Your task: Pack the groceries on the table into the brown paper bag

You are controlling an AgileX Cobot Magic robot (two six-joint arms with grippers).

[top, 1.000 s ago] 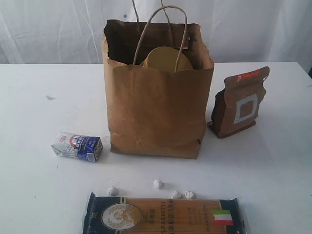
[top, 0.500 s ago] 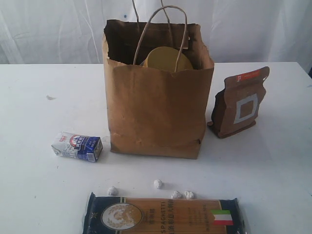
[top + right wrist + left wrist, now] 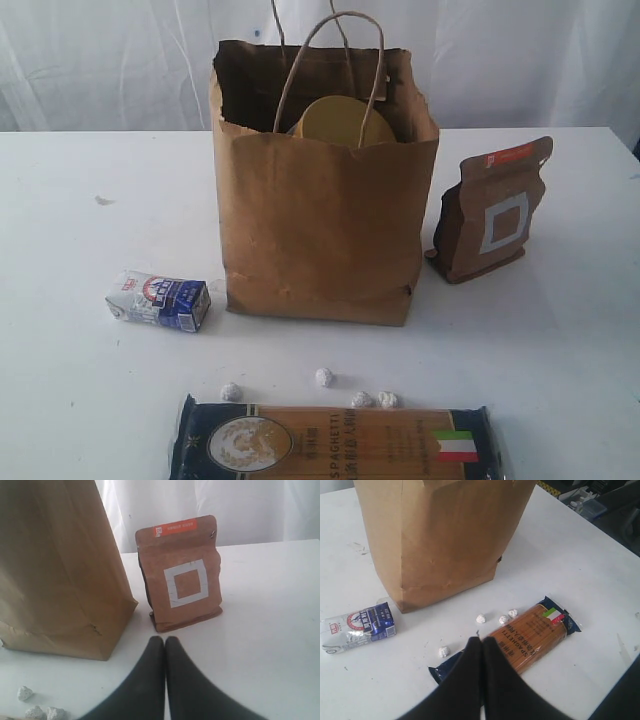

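backdrop: white draped curtain [image 3: 100,60], creased | left wrist view, far corner: dark blurred clutter [image 3: 600,505], items unclear

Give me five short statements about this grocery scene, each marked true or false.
1. The bag stands upright. True.
2. The pouch lies flat. False: it stands upright beside the bag.
3. The spaghetti lies on the table. True.
4. The left claw is open. False: it is shut, holding nothing.
5. Four foil balls lie between bag and spaghetti. True.
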